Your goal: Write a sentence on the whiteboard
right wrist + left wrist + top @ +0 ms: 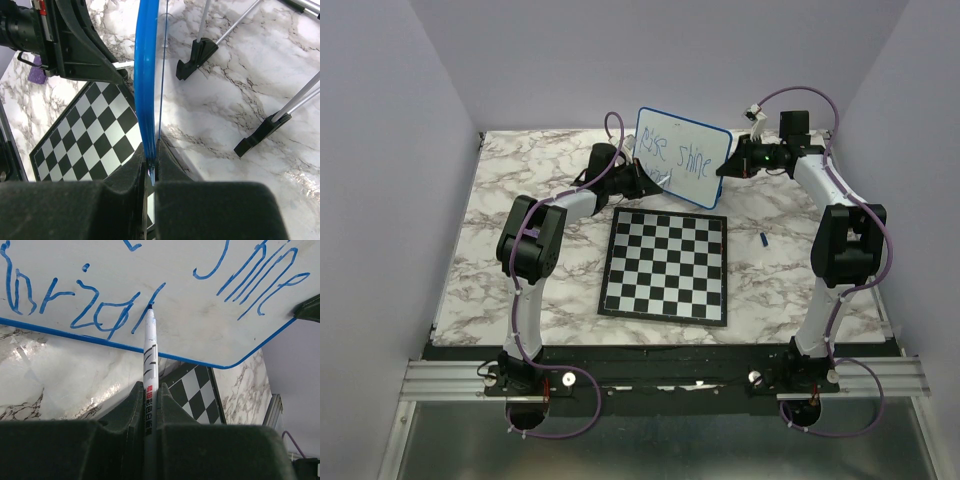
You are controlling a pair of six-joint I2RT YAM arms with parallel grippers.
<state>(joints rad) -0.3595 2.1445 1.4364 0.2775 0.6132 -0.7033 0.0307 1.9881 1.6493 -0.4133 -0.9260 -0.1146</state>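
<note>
The whiteboard stands tilted on edge at the back of the table, behind the chessboard. My right gripper is shut on its right rim, and the right wrist view shows the blue rim running into the right gripper. My left gripper is shut on a white marker. The marker's tip touches the whiteboard at the end of the lower word. The sentence is in blue handwriting, with "shine" on the upper line. From above, the left gripper sits in front of the board's lower left part.
A black-and-white chessboard lies flat mid-table, also visible under the marker and beside the rim. A small blue piece lies right of it. Two black feet on thin metal rods rest on the marble behind the board.
</note>
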